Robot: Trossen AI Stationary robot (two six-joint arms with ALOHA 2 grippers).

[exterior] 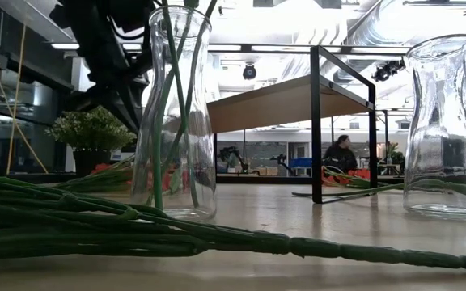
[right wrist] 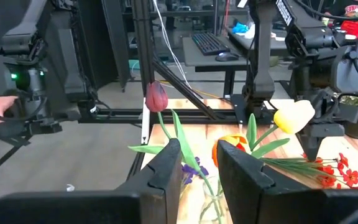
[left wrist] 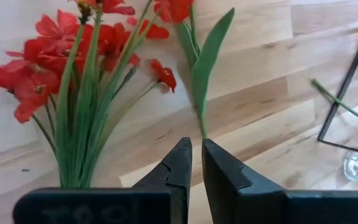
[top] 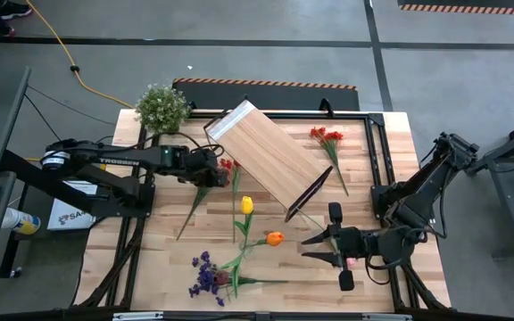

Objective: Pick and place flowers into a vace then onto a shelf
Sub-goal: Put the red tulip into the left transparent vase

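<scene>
Left gripper (left wrist: 196, 163): jaws narrow, part-open, empty; red blossom spray (left wrist: 55, 56) lay on tabletop below fingers.

Right gripper (right wrist: 199, 163): fingers part-open facing second vase (right wrist: 211, 202) holding maroon tulip (right wrist: 156, 96), orange tulip (right wrist: 230, 149); nothing gripped.

Shelf (top: 270, 160): lay between arms, tilted on frame.

Loose flowers (top: 239, 259): on tabletop (top: 150, 259) near right gripper.

Handling advice, left: once stem is gripped, keep it vertical over vase mouth, lower until end passes rim, release only then; avoid snagging neighbouring spray.
</scene>
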